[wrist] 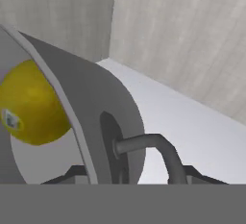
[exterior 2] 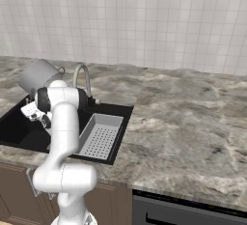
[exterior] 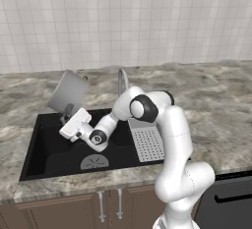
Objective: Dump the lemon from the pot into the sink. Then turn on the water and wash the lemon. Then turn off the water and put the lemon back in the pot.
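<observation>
— Lemon (wrist: 31, 105)?
— Inside the pot (exterior: 68, 93), lifted and tipped above the sink's (exterior: 49, 154) back left corner.
— Jaws (exterior: 67, 113)?
— Clamped on the pot's rim and a loop handle (wrist: 149, 146).
— Surroundings?
— Mottled grey stone worktop (exterior: 206, 105) around the sink, white tiled wall (exterior: 123, 21) behind, silver tap (exterior 2: 83, 77) at the back edge.
</observation>
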Motion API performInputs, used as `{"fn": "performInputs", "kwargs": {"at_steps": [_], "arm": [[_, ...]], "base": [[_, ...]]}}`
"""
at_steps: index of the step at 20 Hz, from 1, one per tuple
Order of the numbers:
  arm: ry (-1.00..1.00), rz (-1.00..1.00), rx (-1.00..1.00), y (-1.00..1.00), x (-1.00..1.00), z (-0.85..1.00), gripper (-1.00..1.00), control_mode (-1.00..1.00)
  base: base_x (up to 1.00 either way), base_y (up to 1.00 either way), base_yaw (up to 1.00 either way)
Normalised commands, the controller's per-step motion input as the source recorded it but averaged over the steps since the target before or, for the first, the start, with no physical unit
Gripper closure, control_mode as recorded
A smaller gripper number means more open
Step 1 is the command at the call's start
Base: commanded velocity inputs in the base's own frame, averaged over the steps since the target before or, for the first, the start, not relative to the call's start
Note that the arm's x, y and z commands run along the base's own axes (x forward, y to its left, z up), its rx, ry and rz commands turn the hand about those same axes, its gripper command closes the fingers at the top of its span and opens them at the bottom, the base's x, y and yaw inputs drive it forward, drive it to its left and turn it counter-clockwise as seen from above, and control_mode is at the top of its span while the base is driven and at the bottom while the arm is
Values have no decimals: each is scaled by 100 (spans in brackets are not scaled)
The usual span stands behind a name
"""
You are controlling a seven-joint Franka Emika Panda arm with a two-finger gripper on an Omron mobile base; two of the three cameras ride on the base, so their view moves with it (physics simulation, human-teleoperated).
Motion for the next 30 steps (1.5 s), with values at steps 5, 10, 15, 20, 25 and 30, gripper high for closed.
{"fn": "performInputs", "kwargs": {"at_steps": [5,10,15,20,25,30], "arm": [[12,-4,13,-10,8,0,100,-100],[9,-1,13,0,0,0,100,-100],[-1,0,2,2,0,14,100,-100],[-36,0,-24,42,-14,81,100,-100],[-45,3,-40,45,-26,79,100,-100],[-48,3,-51,18,-65,43,100,-100]], "base": [[0,0,0],[0,0,0],[0,0,0],[0,0,0],[0,0,0],[0,0,0]]}}
